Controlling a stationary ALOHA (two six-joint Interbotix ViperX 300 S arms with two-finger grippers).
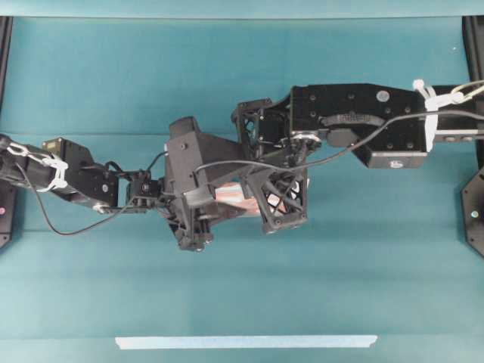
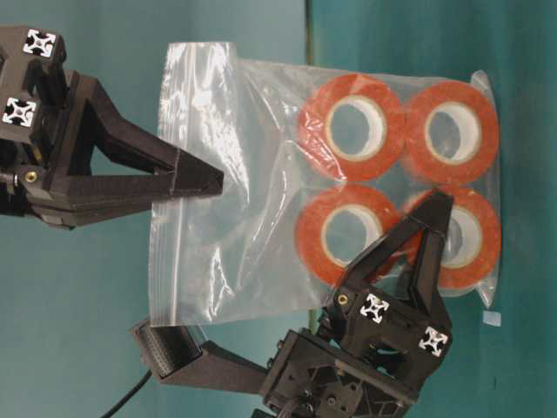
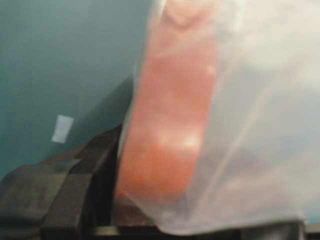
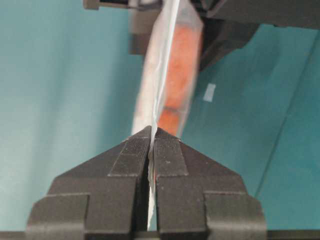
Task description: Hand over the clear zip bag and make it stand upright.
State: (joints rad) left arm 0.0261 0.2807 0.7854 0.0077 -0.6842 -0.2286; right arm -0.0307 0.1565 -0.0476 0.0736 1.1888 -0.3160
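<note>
The clear zip bag holds four orange, white-cored tape rolls and hangs in the air between both grippers. My right gripper is shut on the thin film at the zip end, and the right wrist view shows its jaws pinching the film. My left gripper straddles the roll end. Its dark finger lies against an orange roll, and its other finger is hidden behind the bag. In the overhead view only a sliver of the bag shows under the two wrists.
A pale tape strip lies along the table's front edge. A small white tape scrap sits on the teal table below the bag and also shows in the left wrist view. Both arms crowd the table's middle.
</note>
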